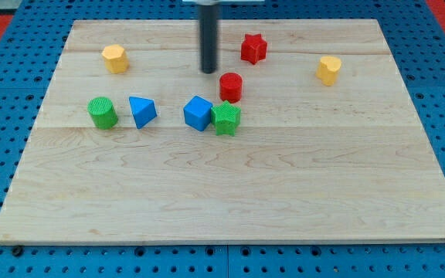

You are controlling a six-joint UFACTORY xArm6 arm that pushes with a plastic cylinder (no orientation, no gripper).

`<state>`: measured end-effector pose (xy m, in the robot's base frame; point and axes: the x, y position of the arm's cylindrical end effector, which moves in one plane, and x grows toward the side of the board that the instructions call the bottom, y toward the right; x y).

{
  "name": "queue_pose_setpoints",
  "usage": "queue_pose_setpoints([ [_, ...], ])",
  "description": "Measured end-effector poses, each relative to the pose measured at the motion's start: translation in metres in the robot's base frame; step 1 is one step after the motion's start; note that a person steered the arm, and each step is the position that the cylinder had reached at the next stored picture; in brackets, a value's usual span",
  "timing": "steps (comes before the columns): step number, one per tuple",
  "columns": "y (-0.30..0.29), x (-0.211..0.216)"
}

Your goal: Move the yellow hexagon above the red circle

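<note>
Rod and mount are cut off by the view's top edge, so only the lower length of the straight dark rod shows, ending at my tip (209, 72). It has no jaws to open and holds nothing; it stands free on the pale wooden board (230, 201), touching no block.

Counted with the red circle as landmark, going left to right: eight blocks, two of each colour. The yellow hexagon plastic block (114, 58) sits far to the view's left of the red circle plastic block (231, 86) and slightly higher. The green cylinder-like block (102, 113) lies far left and lower; the blue wedge-shaped block (142, 111) is next, also lower left. The blue cube block (198, 113) is just below-left of the circle, touching the green star-like block (225, 118), which sits directly below the circle; its exact shape is hard to make out. My tip is just to the upper left of the red circle, near but apart. The red star block (253, 49) lies close above-right. The second yellow block (329, 69), shape unclear, is well to the right.

Blue pegboard (6, 85) surrounds the board.
</note>
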<state>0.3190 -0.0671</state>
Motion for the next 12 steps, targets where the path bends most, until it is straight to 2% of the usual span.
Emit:
queue_pose_setpoints([
  [2, -0.057, 0.051],
  [3, -0.095, 0.049],
  [4, -0.105, 0.049],
  [5, -0.093, 0.043],
  [6, -0.022, 0.014],
  [7, -0.064, 0.028],
  [8, -0.147, 0.014],
  [9, -0.178, -0.004],
  [10, -0.105, -0.032],
  [12, 0.02, -0.019],
])
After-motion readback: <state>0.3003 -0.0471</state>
